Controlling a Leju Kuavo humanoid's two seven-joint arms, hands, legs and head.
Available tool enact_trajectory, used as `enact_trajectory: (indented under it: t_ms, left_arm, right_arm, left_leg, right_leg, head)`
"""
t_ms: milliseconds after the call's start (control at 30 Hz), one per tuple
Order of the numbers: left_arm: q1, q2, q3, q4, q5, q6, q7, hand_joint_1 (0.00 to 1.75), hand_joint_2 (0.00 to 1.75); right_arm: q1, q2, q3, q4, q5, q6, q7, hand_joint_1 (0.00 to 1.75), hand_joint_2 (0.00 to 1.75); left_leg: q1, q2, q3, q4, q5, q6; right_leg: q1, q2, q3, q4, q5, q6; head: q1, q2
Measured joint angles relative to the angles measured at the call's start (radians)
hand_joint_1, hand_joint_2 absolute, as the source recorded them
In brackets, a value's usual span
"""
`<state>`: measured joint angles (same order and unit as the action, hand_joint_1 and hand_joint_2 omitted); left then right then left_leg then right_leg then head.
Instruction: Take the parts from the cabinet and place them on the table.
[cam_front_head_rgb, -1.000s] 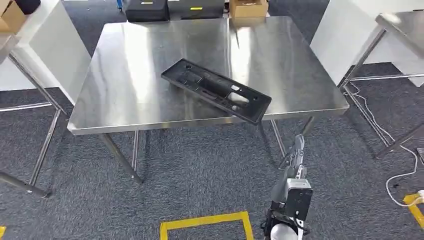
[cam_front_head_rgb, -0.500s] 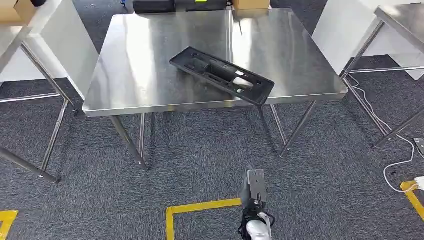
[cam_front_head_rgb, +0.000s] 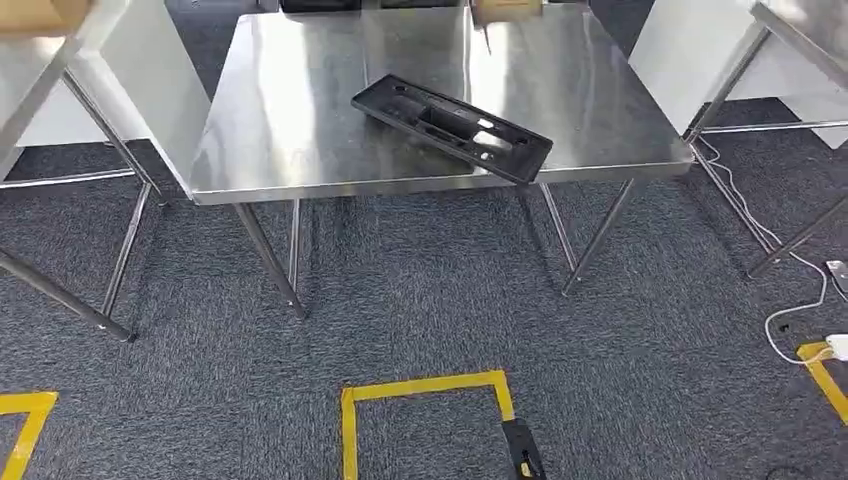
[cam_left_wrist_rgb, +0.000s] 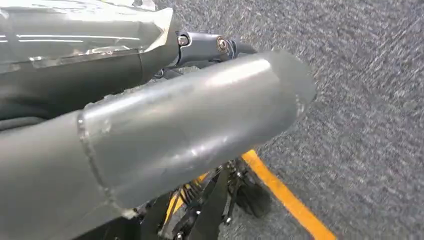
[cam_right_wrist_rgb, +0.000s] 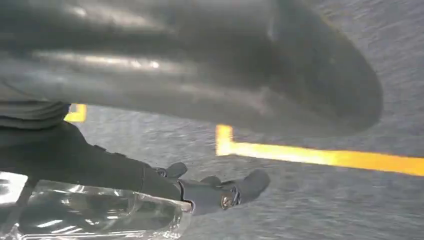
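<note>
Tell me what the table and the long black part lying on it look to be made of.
Table: apparently stainless steel with a brushed, shiny finish, since it mirrors the lights in streaks. Black part: probably moulded plastic, matte, with cut-outs and raised edges.

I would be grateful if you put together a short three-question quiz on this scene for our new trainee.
1. True or false: the black part lies flat on the steel table, fully inside its edges.
2. What is marked on the carpet in front of the table? A) a yellow tape outline B) a red circle C) a white arrow
3. Fill in: the part's overhanging corner sticks out past the table's ____ edge.

Key: 1 false, one corner overhangs; 2 A; 3 front, the edge nearest the robot.
</note>
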<state>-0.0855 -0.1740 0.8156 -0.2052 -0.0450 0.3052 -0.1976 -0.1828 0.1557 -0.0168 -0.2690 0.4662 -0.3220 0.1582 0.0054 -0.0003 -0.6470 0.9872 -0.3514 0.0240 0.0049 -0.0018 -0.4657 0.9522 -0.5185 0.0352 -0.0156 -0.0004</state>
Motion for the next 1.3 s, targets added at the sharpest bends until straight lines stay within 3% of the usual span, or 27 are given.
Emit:
enact_trajectory:
  t_ms: [33,67,100,167,200,233,300,367,400,433,500,567,667,700,733,767,800,833,867,900,933,1033,1067,1133,1200,1267,1300]
  left_arm:
    - [0.001,0.002,0.0,0.0,-0.002,-0.001,0.0,0.0,0.0]
    - [0.002,0.005,0.0,0.001,-0.004,-0.001,0.0,0.0,0.0]
    - [0.003,0.005,0.0,0.001,-0.007,-0.001,0.0,0.0,0.0]
    - [0.003,0.006,0.0,0.001,-0.007,-0.005,-0.001,0.0,0.0]
    - [0.003,0.007,0.0,0.001,-0.007,-0.008,-0.003,0.0,0.0]
    - [0.003,0.008,0.0,0.001,-0.007,-0.008,-0.003,0.0,0.0]
    - [0.003,0.01,0.0,0.001,-0.007,-0.005,-0.006,0.0,0.0]
    - [0.0,0.009,0.0,0.001,-0.008,0.004,-0.01,0.0,0.0]
    - [-0.003,0.009,0.0,0.001,-0.009,0.005,-0.01,0.0,0.0]
    - [-0.004,0.008,0.0,0.001,-0.01,0.006,-0.011,0.0,0.0]
    - [-0.003,0.007,0.0,0.001,-0.01,0.008,-0.012,0.0,0.0]
    - [-0.003,0.005,0.0,0.002,-0.01,0.011,-0.012,0.0,0.0]
    - [-0.007,0.003,0.0,0.002,-0.014,0.006,-0.012,0.0,0.0]
    - [-0.007,0.003,0.0,0.002,-0.016,0.005,-0.012,0.0,0.0]
    - [-0.007,0.003,0.0,0.002,-0.018,0.002,-0.012,0.0,0.0]
    - [-0.007,0.003,0.0,0.002,-0.019,0.001,-0.012,0.0,0.0]
    - [-0.007,0.003,0.0,0.002,-0.022,0.002,-0.015,0.0,0.0]
    - [-0.006,0.003,0.0,0.002,-0.024,0.002,-0.015,0.0,0.0]
    - [-0.006,0.003,0.0,0.002,-0.025,0.003,-0.015,0.0,0.0]
    - [-0.007,0.003,0.0,0.002,-0.027,0.003,-0.015,0.0,0.0]
    - [-0.007,0.003,0.0,0.002,-0.028,0.004,-0.015,0.0,0.0]
    - [-0.006,0.005,0.0,0.002,-0.029,0.006,-0.015,0.0,0.0]
    - [-0.003,0.005,0.0,0.002,-0.029,0.006,-0.015,0.0,0.0]
    - [0.001,0.006,0.0,0.002,-0.028,0.007,-0.015,0.0,0.0]
    - [0.002,0.006,0.0,0.003,-0.028,0.006,-0.014,0.0,0.0]
    - [0.002,0.006,0.0,0.003,-0.028,0.007,-0.01,0.0,0.0]
    - [0.003,0.007,0.0,0.003,-0.029,0.008,-0.006,0.0,0.0]
  right_arm:
    - [0.01,-0.003,0.0,0.007,0.0,-0.002,0.006,0.0,0.0]
    - [0.012,-0.005,0.0,0.014,0.0,-0.013,0.0,0.0,0.0]
    - [0.017,-0.005,0.0,0.016,0.0,-0.028,-0.012,0.0,0.0]
    - [0.024,-0.007,0.0,0.021,0.0,-0.063,-0.04,0.0,0.0]
    - [0.028,-0.009,-0.001,0.024,-0.008,-0.078,-0.057,0.0,0.0]
    - [0.031,-0.01,-0.002,0.026,-0.011,-0.086,-0.067,0.0,0.0]
    - [0.035,-0.011,-0.003,0.031,-0.013,-0.105,-0.087,0.0,0.0]
    - [0.035,-0.011,-0.006,0.034,-0.006,-0.137,-0.102,0.0,0.0]
    - [0.035,-0.011,-0.009,0.034,-0.01,-0.151,-0.109,0.0,0.0]
    - [0.034,-0.012,-0.014,0.034,-0.017,-0.159,-0.115,0.0,0.0]
    - [0.032,-0.011,-0.024,0.035,-0.025,-0.166,-0.122,0.0,0.0]
    - [0.034,-0.012,-0.028,0.038,-0.029,-0.166,-0.125,0.0,0.0]
    - [0.034,-0.012,-0.068,0.039,-0.111,-0.166,-0.186,0.0,0.0]
    - [0.033,-0.013,-0.088,0.039,-0.127,-0.166,-0.206,0.0,0.0]
    - [0.032,-0.013,-0.103,0.039,-0.146,-0.163,-0.229,0.0,0.0]
    - [0.032,-0.013,-0.116,0.039,-0.157,-0.161,-0.243,0.0,0.0]
    - [0.029,-0.012,-0.134,0.039,-0.167,-0.159,-0.262,0.0,0.0]
    - [0.025,-0.013,-0.142,0.039,-0.171,-0.156,-0.273,0.0,0.0]
    - [0.021,-0.013,-0.153,0.039,-0.177,-0.151,-0.289,0.0,0.0]
    - [0.015,-0.013,-0.163,0.038,-0.179,-0.142,-0.302,0.0,0.0]
    - [0.01,-0.01,-0.168,0.038,-0.179,-0.141,-0.309,0.0,0.0]
    - [0.003,-0.006,-0.183,0.038,-0.183,-0.138,-0.315,0.0,0.0]
    - [0.005,-0.005,-0.188,0.038,-0.185,-0.136,-0.315,0.0,0.0]
    - [0.004,-0.003,-0.196,0.038,-0.184,-0.128,-0.323,0.0,0.0]
    - [0.004,0.0,-0.201,0.038,-0.19,-0.116,-0.331,0.0,0.0]
    - [0.004,0.0,-0.208,0.038,-0.202,-0.106,-0.336,0.0,0.0]
    - [0.004,0.001,-0.212,0.038,-0.204,-0.104,-0.338,0.0,0.0]
  left_leg:
    - [-0.003,-0.002,-0.004,-0.004,0.009,-0.01]
    - [0.004,-0.004,-0.014,0.011,-0.021,-0.015]
    - [0.005,-0.003,-0.025,0.048,-0.084,-0.02]
    - [0.007,-0.003,-0.059,0.191,-0.198,-0.032]
    - [0.008,-0.003,-0.077,0.273,-0.234,-0.038]
    - [0.009,-0.003,-0.078,0.317,-0.238,-0.041]
    - [0.014,-0.002,-0.018,0.271,-0.182,-0.044]
    - [0.018,-0.002,0.108,0.104,-0.139,-0.04]
    - [0.015,-0.003,0.162,0.023,-0.177,-0.033]
    - [0.012,-0.006,0.168,0.007,-0.177,-0.025]
    - [0.005,-0.005,0.157,0.012,-0.171,-0.015]
    - [0.015,0.003,0.136,-0.006,-0.14,0.015]
    - [0.008,0.005,0.099,-0.008,-0.103,0.031]
    - [0.006,0.006,0.081,-0.008,-0.089,0.031]
    - [0.006,0.007,0.065,-0.007,-0.076,0.03]
    - [0.006,0.007,0.051,-0.006,-0.066,0.028]
    - [0.006,0.007,0.03,-0.005,-0.055,0.024]
    - [0.006,0.007,0.015,-0.005,-0.043,0.019]
    - [0.006,0.007,0.004,-0.004,-0.034,0.014]
    - [0.005,0.007,-0.002,-0.002,-0.021,0.007]
    - [0.001,0.007,-0.006,-0.001,-0.015,-0.001]
    - [0.004,0.01,-0.005,-0.007,0.011,-0.012]
    - [0.009,0.009,-0.009,-0.005,0.017,-0.022]
    - [0.014,0.007,-0.034,0.066,-0.079,-0.027]
    - [0.014,0.004,-0.083,0.226,-0.179,-0.035]
    - [0.014,0.003,-0.099,0.318,-0.203,-0.037]
    - [0.014,0.003,-0.074,0.295,-0.186,-0.034]
  right_leg:
    - [-0.009,-0.001,-0.006,-0.005,0.012,-0.015]
    - [-0.024,-0.005,-0.006,-0.007,0.023,-0.027]
    - [-0.023,-0.005,-0.016,-0.006,0.035,-0.044]
    - [-0.021,-0.007,-0.035,-0.003,0.053,-0.05]
    - [-0.02,-0.008,-0.05,-0.001,0.063,-0.049]
    - [-0.02,-0.009,-0.064,0.003,0.072,-0.047]
    - [-0.021,-0.01,-0.093,0.015,0.083,-0.04]
    - [-0.022,-0.009,-0.117,0.033,0.091,-0.031]
    - [-0.018,-0.009,-0.126,0.041,0.095,-0.025]
    - [-0.016,-0.01,-0.128,0.043,0.1,-0.017]
    - [-0.018,-0.011,-0.129,0.039,0.116,-0.002]
    - [-0.012,-0.012,-0.144,0.042,0.12,0.011]
    - [-0.017,-0.003,-0.2,0.197,-0.037,-0.012]
    - [-0.02,-0.002,-0.214,0.277,-0.076,-0.01]
    - [-0.021,-0.002,-0.217,0.333,-0.085,0.0]
    - [-0.022,-0.002,-0.208,0.35,-0.071,0.01]
    - [-0.023,-0.002,-0.176,0.333,-0.022,0.029]
    - [-0.025,-0.002,-0.137,0.292,0.023,0.042]
    - [-0.026,-0.002,-0.089,0.232,0.042,0.043]
    - [-0.03,-0.002,0.003,0.102,0.008,0.029]
    - [-0.018,0.0,0.076,-0.006,-0.037,0.014]
    - [-0.013,0.0,0.057,-0.017,-0.041,-0.009]
    - [-0.022,-0.002,0.053,-0.018,-0.031,-0.024]
    - [-0.022,-0.007,0.04,-0.016,-0.016,-0.049]
    - [-0.015,-0.01,0.024,-0.015,-0.004,-0.057]
    - [-0.01,-0.012,0.007,-0.008,0.005,-0.057]
    - [-0.009,-0.012,0.003,-0.001,0.005,-0.056]
  head:
    - [0.0,0.0]
    - [-0.001,0.0]
    - [-0.004,0.0]
    - [-0.007,0.0]
    - [-0.007,0.0]
    - [-0.007,0.0]
    - [-0.008,0.0]
    - [-0.008,0.0]
    - [-0.009,0.0]
    - [-0.004,0.0]
    - [-0.006,0.0]
    - [-0.003,0.0]
    - [0.009,0.0]
    - [0.007,0.0]
    - [0.009,0.0]
    - [0.009,0.0]
    - [0.01,0.0]
    - [0.011,0.0]
    - [0.01,0.0]
    - [0.011,0.0]
    - [0.011,0.0]
    - [0.002,0.0]
    - [0.002,0.0]
    - [-0.002,0.0]
    - [-0.002,0.0]
    - [-0.002,0.0]
    - [-0.002,0.0]
